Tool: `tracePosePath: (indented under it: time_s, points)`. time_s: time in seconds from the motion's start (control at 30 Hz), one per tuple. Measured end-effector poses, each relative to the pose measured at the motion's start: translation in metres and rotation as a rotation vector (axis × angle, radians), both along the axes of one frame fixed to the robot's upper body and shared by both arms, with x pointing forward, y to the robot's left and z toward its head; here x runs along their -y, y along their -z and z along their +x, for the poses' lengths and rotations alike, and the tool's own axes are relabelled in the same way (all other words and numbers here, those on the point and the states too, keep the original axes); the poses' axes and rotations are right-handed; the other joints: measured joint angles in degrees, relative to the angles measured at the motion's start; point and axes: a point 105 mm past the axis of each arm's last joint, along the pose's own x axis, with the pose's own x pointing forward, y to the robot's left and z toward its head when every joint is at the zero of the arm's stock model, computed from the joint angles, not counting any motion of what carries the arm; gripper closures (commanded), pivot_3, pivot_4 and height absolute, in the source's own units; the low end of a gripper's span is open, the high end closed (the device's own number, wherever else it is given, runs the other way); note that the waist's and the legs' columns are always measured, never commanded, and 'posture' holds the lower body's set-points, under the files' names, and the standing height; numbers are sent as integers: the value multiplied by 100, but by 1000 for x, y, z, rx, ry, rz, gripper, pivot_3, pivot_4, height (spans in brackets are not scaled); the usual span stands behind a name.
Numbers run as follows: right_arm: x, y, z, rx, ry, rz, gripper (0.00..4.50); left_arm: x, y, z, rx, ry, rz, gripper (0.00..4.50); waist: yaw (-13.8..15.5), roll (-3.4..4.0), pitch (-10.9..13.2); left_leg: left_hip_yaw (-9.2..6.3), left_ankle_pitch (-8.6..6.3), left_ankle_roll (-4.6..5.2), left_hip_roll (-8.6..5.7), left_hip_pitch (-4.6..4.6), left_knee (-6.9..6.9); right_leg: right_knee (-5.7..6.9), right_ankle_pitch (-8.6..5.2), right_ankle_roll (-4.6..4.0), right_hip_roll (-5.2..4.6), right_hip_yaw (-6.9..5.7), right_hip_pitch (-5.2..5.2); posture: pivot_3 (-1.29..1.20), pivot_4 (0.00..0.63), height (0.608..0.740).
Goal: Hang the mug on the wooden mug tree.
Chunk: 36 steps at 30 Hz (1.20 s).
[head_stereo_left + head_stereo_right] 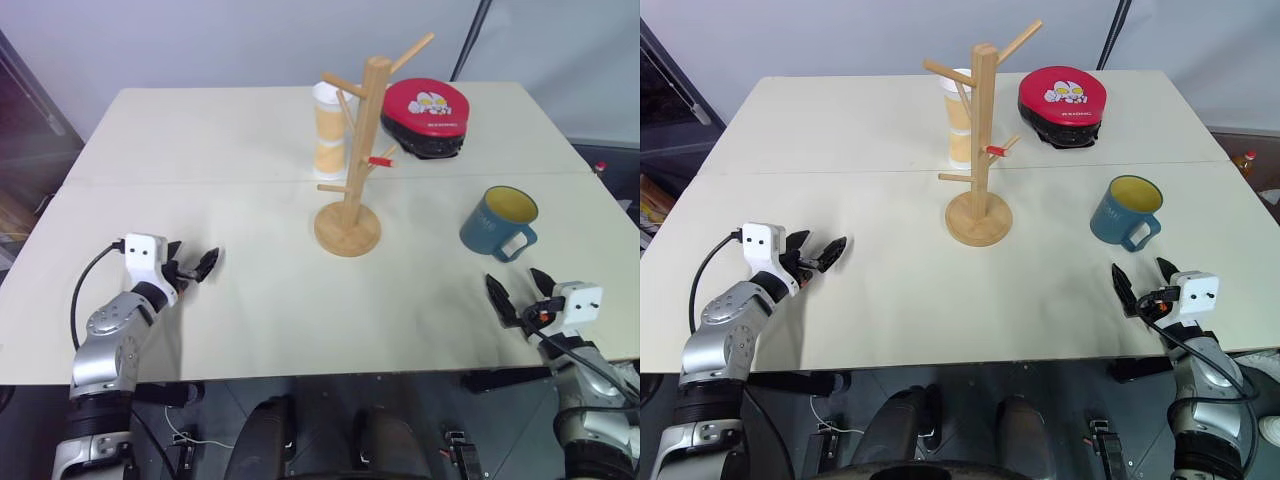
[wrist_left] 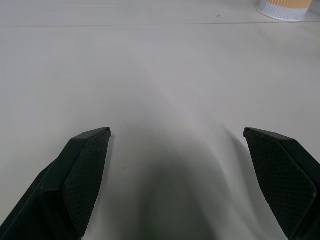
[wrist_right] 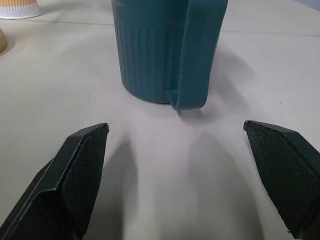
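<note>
Mug point(image 3: 167, 50) stands upright right of the wooden mug tree point(image 1: 350, 150), handle facing the right gripper point(image 3: 175, 165), jaws wide, empty. Left gripper point(image 2: 177, 170) likewise wide, empty.

My right wrist view cuts off the mug's point(image 3: 160, 50) rim; the mug tree point(image 1: 352, 150) partly hides the white-and-orange cup point(image 1: 328, 135).

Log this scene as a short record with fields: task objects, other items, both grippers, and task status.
mug: upright on the table, handle turned toward the right gripper, untouched
wooden mug tree: upright at table centre, no mug on its pegs
other items: white-and-orange cup behind the tree; red round case at the far side
left gripper: open, empty, over bare table
right gripper: open, empty, just short of the mug
status: mug not yet grasped or hung
</note>
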Motion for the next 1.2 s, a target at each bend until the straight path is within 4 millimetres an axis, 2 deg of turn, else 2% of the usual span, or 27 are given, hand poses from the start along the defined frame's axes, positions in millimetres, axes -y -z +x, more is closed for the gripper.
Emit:
tracePosePath:
  time_s: [0.27,0.4,0.53,0.63,0.73,0.87,0.93,1.1,1.2]
  points:
    - [1,2,-5,-9,2,-6,17,-1,2,-3,-4,-7,8,0,13,-1,-1,0,-3,-4,0,0,0,-2,0,0,-1,0,0,0,150,740]
    - [-6,2,-18,-42,-14,-26,17,9,-2,-13,6,45,-5,0,42,1,-2,0,-7,-1,1,-1,-9,-8,-1,-2,-5,1,-2,0,150,740]
    - [-9,4,-24,-73,-6,-20,17,23,-8,-14,12,117,-20,0,36,4,-4,0,-7,-2,1,-1,-6,-10,-8,-20,-6,2,-4,0,150,740]
    - [-18,4,-26,-72,-1,-17,17,47,-13,-19,32,252,-15,0,34,5,-4,0,-7,-2,1,-1,-8,-13,-9,-21,-5,2,-5,0,150,740]
    - [-28,3,-24,-48,36,6,17,80,-21,-29,58,437,-27,0,12,9,-5,0,-7,-2,1,-4,-11,-13,-9,-22,-5,4,-6,0,150,740]
    - [-41,-4,-17,-14,105,16,17,134,-34,-59,88,772,-19,0,-1,24,-7,0,-7,-2,0,-9,-10,-13,-9,-25,-5,6,-9,0,150,740]
    - [-47,-9,-10,8,145,0,17,155,-39,-72,102,903,-28,0,-4,33,-10,1,-7,-2,0,-9,-9,-13,-9,-26,-4,6,-10,0,150,740]
    - [-40,-26,8,77,343,-28,17,193,-55,-85,152,1097,-31,0,10,41,-8,1,0,9,-2,-14,-3,-13,-8,-27,2,5,-11,0,150,740]
    - [-33,-32,14,89,423,-49,17,200,-59,-86,168,1121,-39,0,18,41,-8,1,4,15,-1,-15,-4,-12,-7,-25,10,3,-11,0,150,740]
